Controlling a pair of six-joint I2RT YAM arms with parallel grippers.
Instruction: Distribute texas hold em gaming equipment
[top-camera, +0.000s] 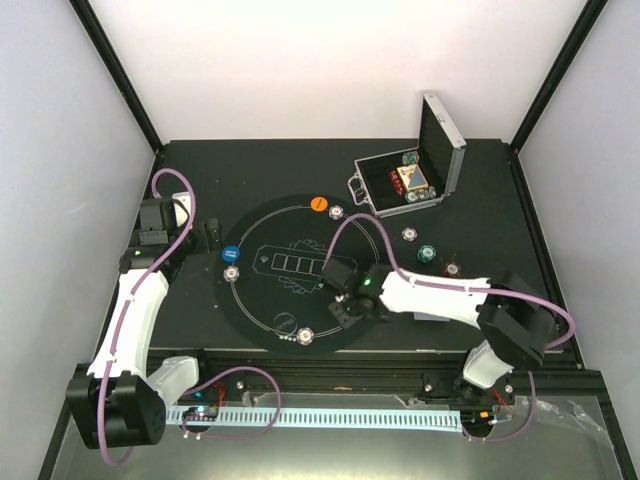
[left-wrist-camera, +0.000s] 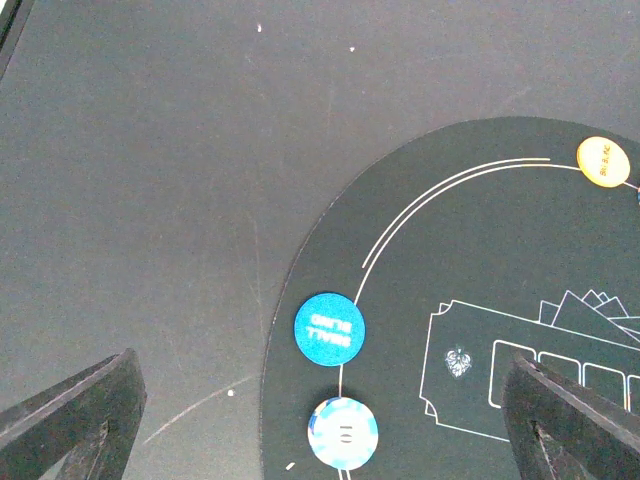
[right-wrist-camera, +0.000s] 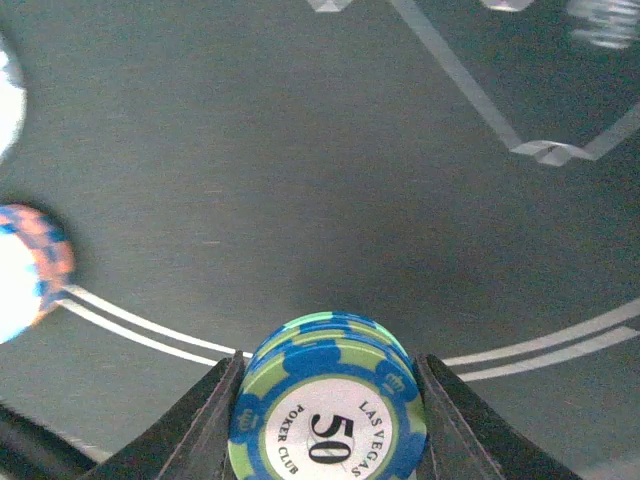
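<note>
Chips (right-wrist-camera: 325, 400), a green-blue stack marked 50, sit clamped in the right end effector (top-camera: 345, 308) over the mat's (right-wrist-camera: 300, 150) near double line (right-wrist-camera: 150, 335), while the left end effector (top-camera: 207, 237) gapes empty well away leftward.

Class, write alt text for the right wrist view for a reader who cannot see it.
The right gripper is shut on a stack of blue-and-green poker chips, the nearest marked 50, above the black mat. A blurred white-and-orange chip lies at the left edge.
</note>
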